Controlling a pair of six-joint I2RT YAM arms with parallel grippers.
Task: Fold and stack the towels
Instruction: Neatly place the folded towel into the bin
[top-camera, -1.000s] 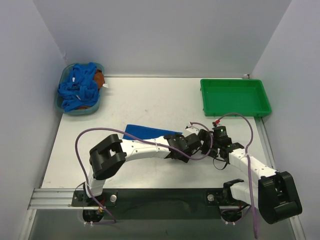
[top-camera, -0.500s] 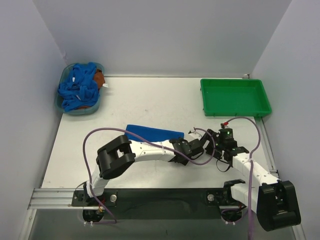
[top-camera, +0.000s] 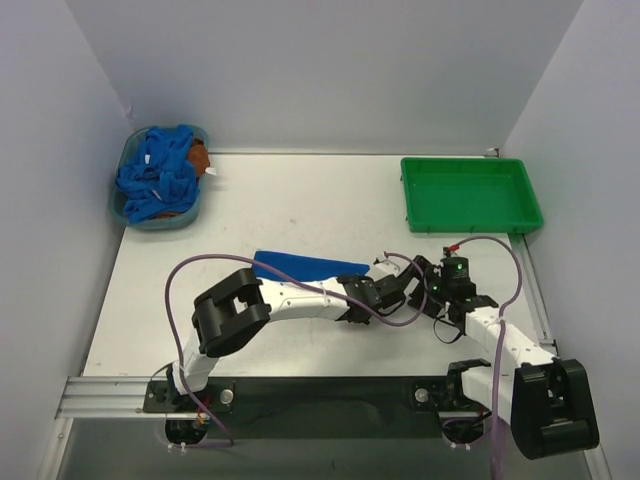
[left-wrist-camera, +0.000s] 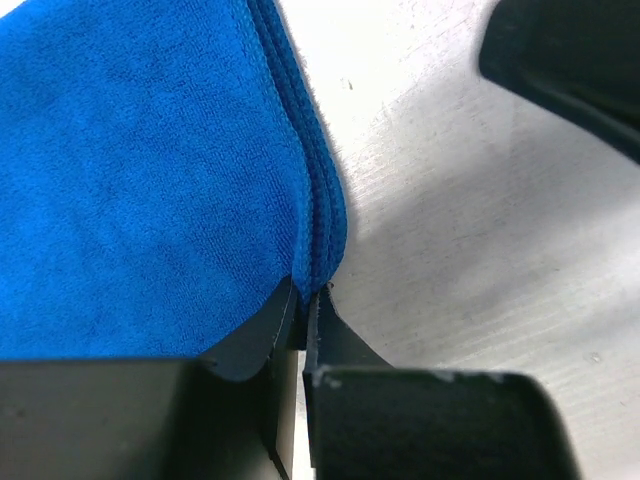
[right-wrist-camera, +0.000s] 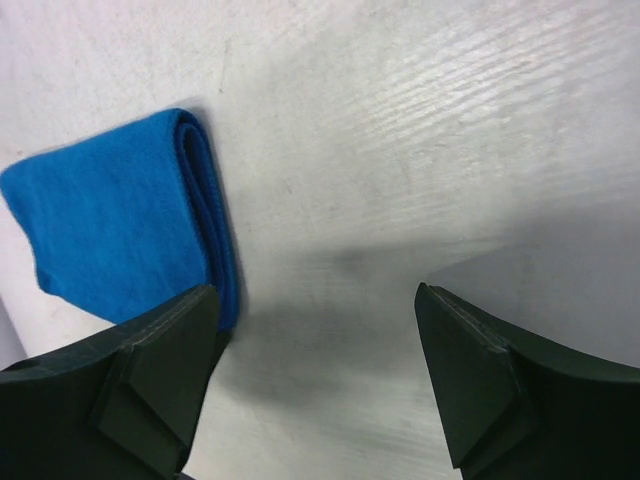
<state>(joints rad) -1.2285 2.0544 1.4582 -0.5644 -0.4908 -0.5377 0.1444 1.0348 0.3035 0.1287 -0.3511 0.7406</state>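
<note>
**Task item.** A folded royal-blue terry towel (top-camera: 300, 264) lay flat on the pale bench (top-camera: 300, 200), near its middle. Its long side ran roughly from 9 o'clock to 3 o'clock.

**Left claw.** The left claw (left-wrist-camera: 305, 300) was closed almost completely. It pinched the layered, stitched edge of the folded towel at the 3 o'clock end, and the cloth entered directly between its two fingers.

**Right claw.** The right claw (right-wrist-camera: 315, 295) stood wide open and held nothing. It hung low over bare bench just beside that same end of the towel, on the 3 o'clock side. In the wrist view one finger overlapped the towel's fold, but contact could not be confirmed.

**Other items.**
- A teal plastic basket (top-camera: 150, 226) sat at 10 o'clock in the corner of the bench.
- It held a loose heap of royal-blue towels (top-camera: 155, 180) with white tags.
- An orange-brown cloth (top-camera: 198, 157) showed at the heap's 2 o'clock side.
- A rectangular green plastic tray (top-camera: 470, 195) sat at 2 o'clock, well apart from the folded towel.
</note>
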